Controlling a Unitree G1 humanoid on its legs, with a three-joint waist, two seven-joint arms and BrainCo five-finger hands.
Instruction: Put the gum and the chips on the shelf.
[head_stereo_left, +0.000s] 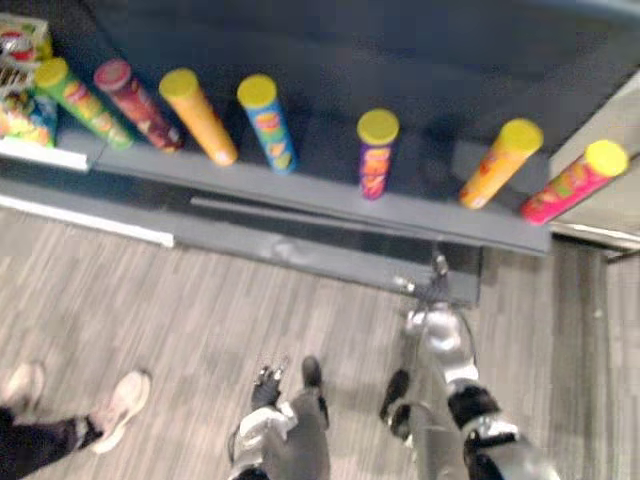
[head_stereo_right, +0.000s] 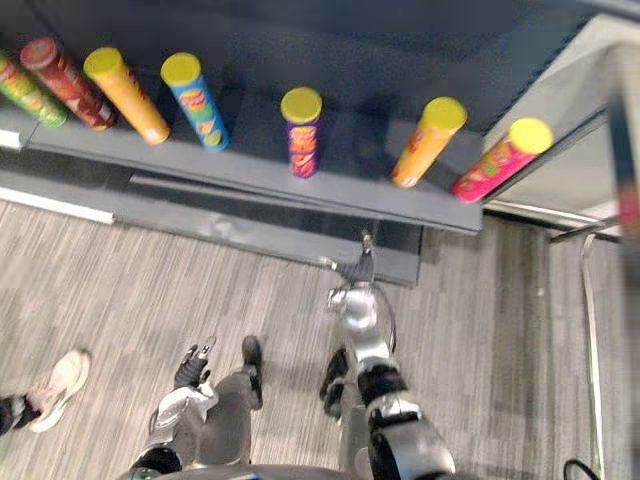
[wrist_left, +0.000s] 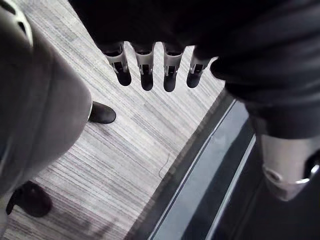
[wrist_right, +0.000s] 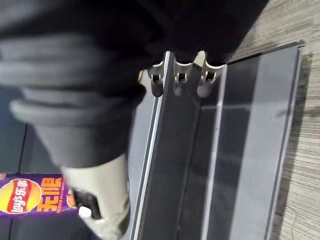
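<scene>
The right hand (head_stereo_left: 432, 290) is held low in front of the shelf (head_stereo_left: 320, 165), over the front edge of the dark base ledge (head_stereo_left: 330, 255) beneath it. Its fingers (wrist_right: 180, 82) are loose and apart, the thumb off to one side, and it holds nothing. The left hand (head_stereo_left: 266, 385) hangs further back over the grey wood-grain floor (head_stereo_left: 200, 300). Its fingers (wrist_left: 145, 75) are relaxed side by side, and it is empty too.

Straight beyond the right hand, the purple chip can (head_stereo_left: 375, 152) stands near the shelf's front edge; its side also shows past the right wrist. It is one of a row of chip cans along that edge, each apart from its neighbours. Toward the shelf's left end stand the blue can (head_stereo_left: 267, 122), an orange can (head_stereo_left: 197, 115), the dark red can (head_stereo_left: 135, 105) and the green can (head_stereo_left: 75, 100). Toward the right end stand a second orange can (head_stereo_left: 500, 162) and the pink can (head_stereo_left: 575, 180), by the right corner.

At the far left end lie colourful packs (head_stereo_left: 25, 115), too blurred to tell whether they are gum. On the floor to the robot's left is a person's light shoe (head_stereo_left: 120, 405).
</scene>
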